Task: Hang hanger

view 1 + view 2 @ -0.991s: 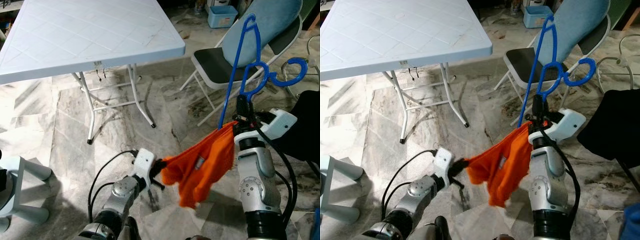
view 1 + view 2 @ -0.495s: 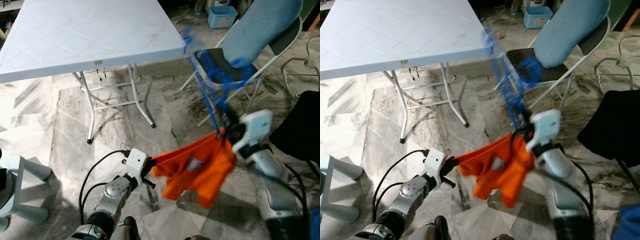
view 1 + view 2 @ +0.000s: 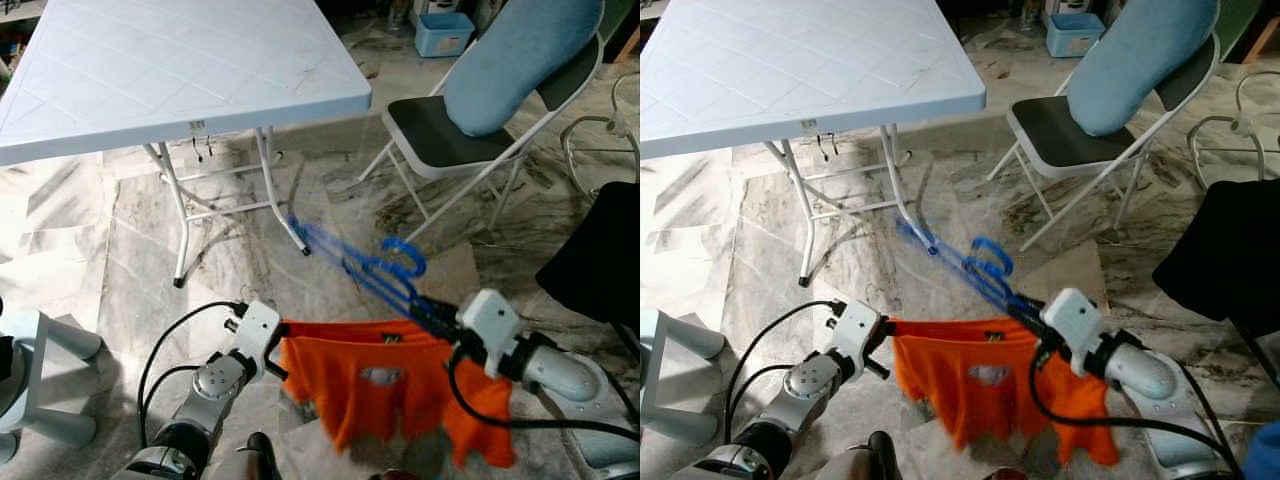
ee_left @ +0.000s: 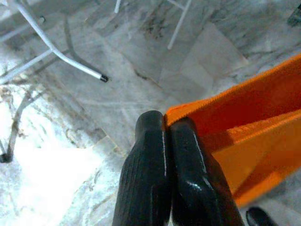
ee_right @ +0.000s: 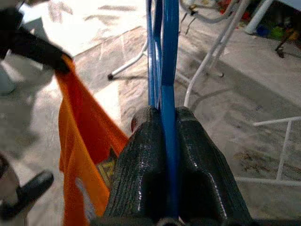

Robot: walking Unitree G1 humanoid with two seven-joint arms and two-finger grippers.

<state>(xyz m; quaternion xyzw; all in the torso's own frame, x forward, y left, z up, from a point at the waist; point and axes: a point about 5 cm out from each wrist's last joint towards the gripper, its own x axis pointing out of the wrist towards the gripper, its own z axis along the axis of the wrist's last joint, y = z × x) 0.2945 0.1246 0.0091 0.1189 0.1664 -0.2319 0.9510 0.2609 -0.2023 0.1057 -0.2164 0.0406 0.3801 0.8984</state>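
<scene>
A blue plastic hanger (image 3: 355,267) lies tilted low over the marble floor, its hook (image 3: 404,258) curling up; it looks motion-blurred. My right gripper (image 3: 432,316) is shut on the blue hanger (image 5: 164,70), the frame clamped between both pads. An orange T-shirt (image 3: 390,385) hangs spread between my two arms. My left gripper (image 3: 275,343) is shut on the orange T-shirt (image 4: 244,117) at one edge, pinching its hem. The shirt's other side drapes over my right arm.
A white folding table (image 3: 180,75) stands at the back left. A folding chair (image 3: 450,125) with a light blue cushion (image 3: 520,50) stands at the back right. Dark fabric (image 3: 600,255) hangs at the right edge. A pale stool (image 3: 25,370) sits at the left.
My right arm has swung the hanger down from upright to low and pointing towards the table legs. The shirt is now stretched wide between both grippers. My left gripper shifted slightly left.
</scene>
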